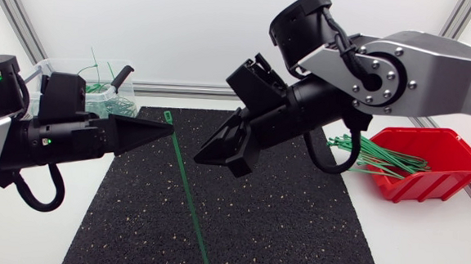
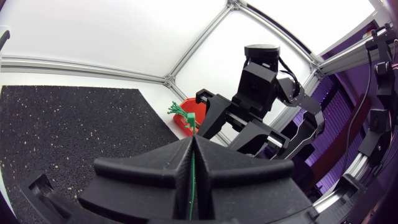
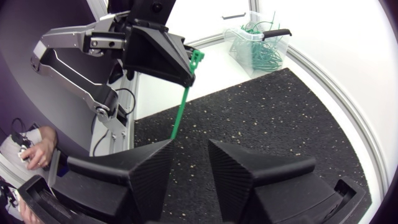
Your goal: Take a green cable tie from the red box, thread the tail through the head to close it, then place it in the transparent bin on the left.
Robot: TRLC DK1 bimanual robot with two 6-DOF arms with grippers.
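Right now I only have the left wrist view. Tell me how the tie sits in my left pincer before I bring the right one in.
Observer: The left pincer grips the green cable tie just below its head. The long tail hangs down above the black mat.
Operator: Give me the right pincer's state.
Observer: The right pincer is open and empty, with the tie's tail just ahead of it.
Operator: Check the bin.
Observer: The transparent bin stands off the mat, past the left arm, with green ties inside.
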